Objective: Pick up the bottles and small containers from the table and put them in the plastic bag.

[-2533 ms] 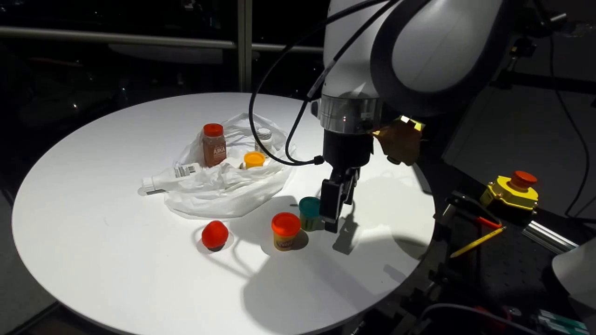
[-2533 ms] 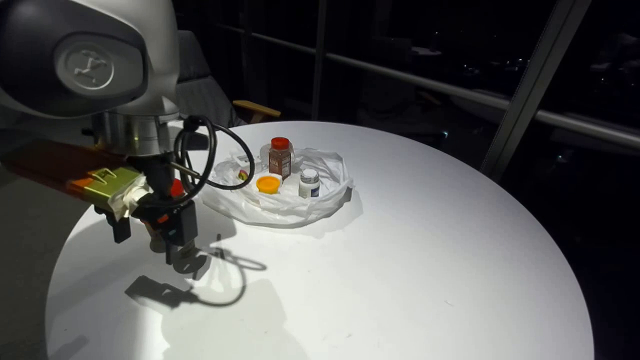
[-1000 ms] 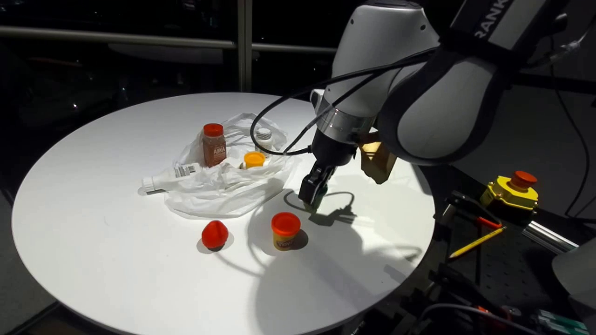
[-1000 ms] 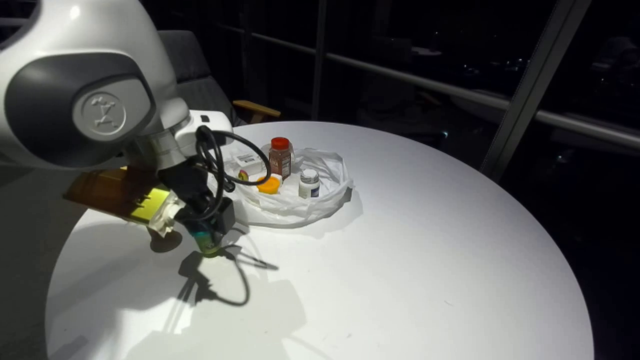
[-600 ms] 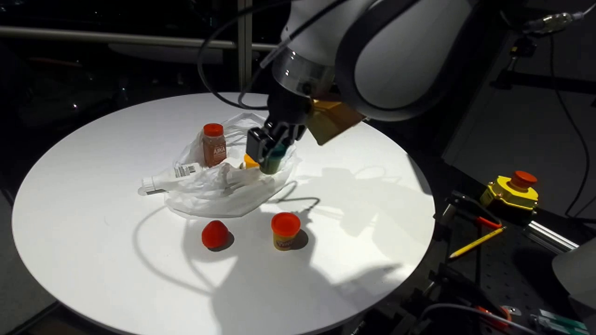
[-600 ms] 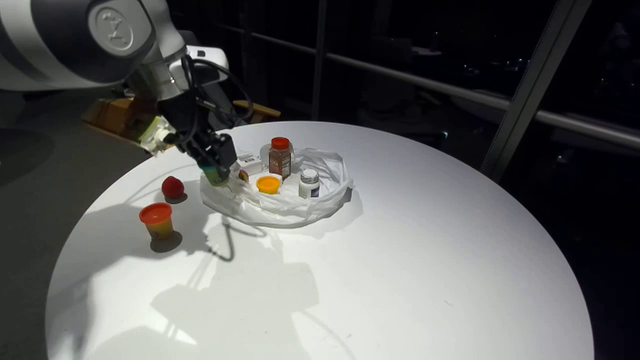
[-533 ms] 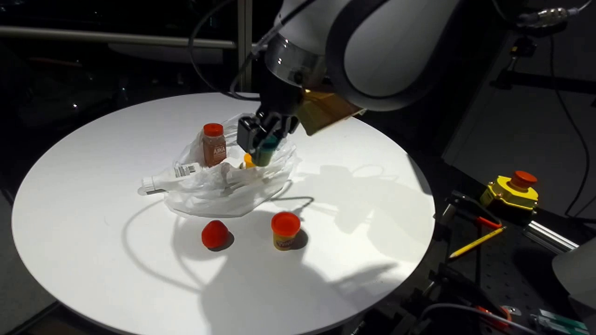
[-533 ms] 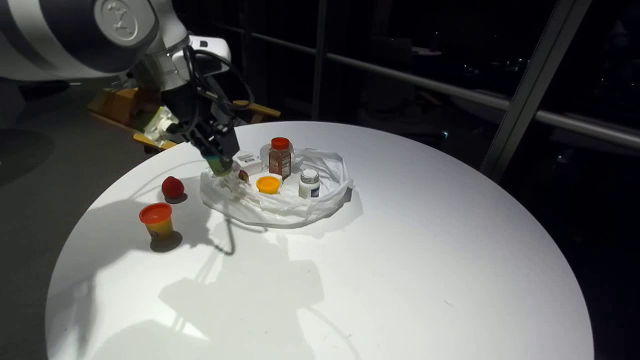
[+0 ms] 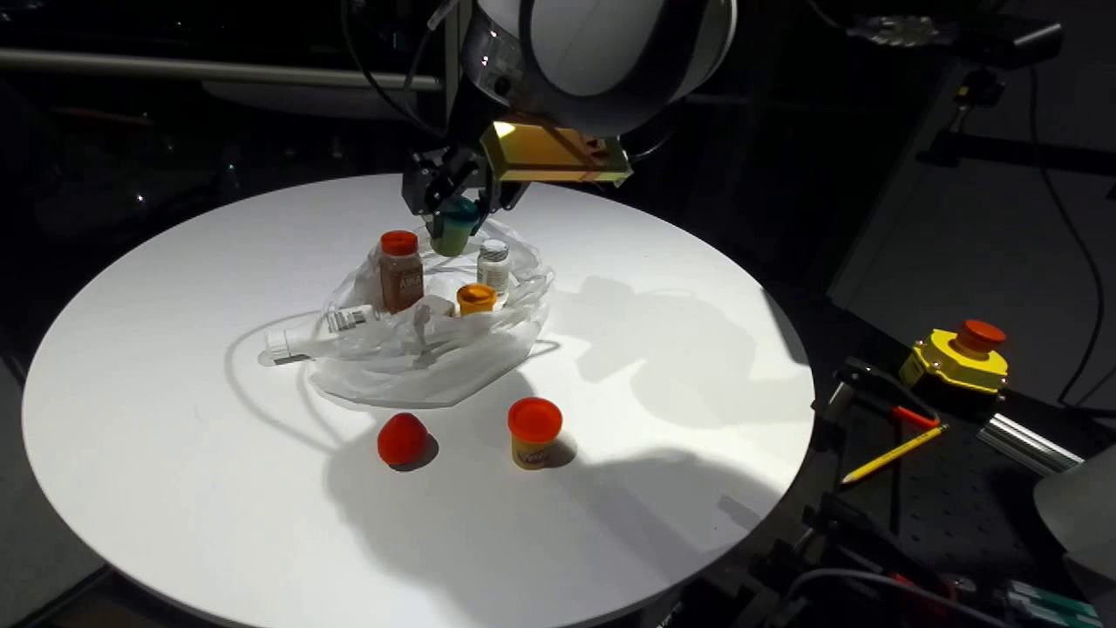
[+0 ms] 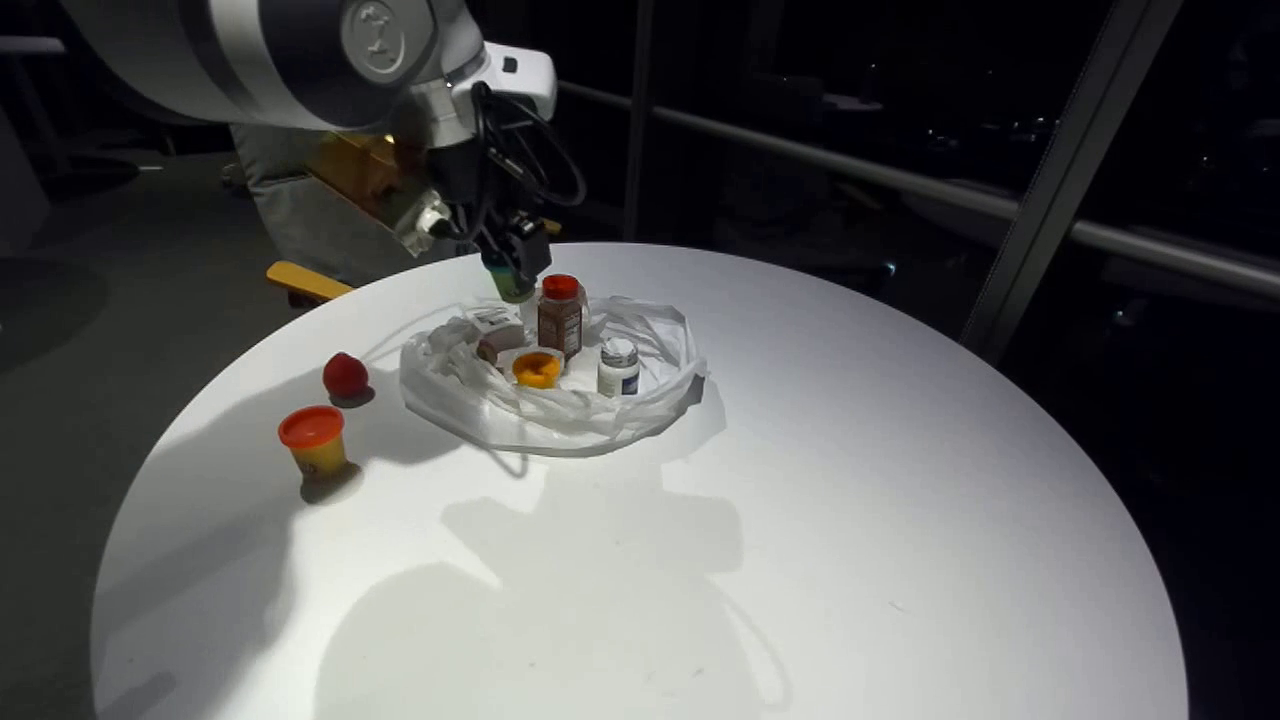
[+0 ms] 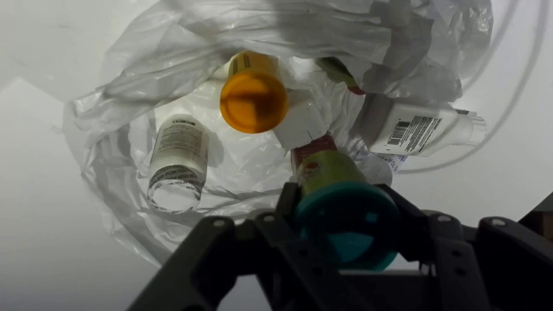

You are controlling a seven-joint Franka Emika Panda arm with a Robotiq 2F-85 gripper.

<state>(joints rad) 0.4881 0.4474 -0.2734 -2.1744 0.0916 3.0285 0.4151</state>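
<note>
The fingers (image 11: 288,200), partly parted, grip the teal pot (image 9: 454,230) over the plastic bag (image 9: 427,377). Below them, inside it, stand a white bottle (image 11: 179,157) and orange pot (image 11: 253,96); away from them, a red-lidded pot (image 9: 534,433) sits on the table (image 9: 200,488).

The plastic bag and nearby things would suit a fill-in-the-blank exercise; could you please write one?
The gripper holds the small pot with the ____ lid.
The white bottle with the barcode lies on its ____.
The brown bottle has a ____ cap.
The red-lidded pot stands on the ____.
Missing words: teal; side; red; table.
</note>
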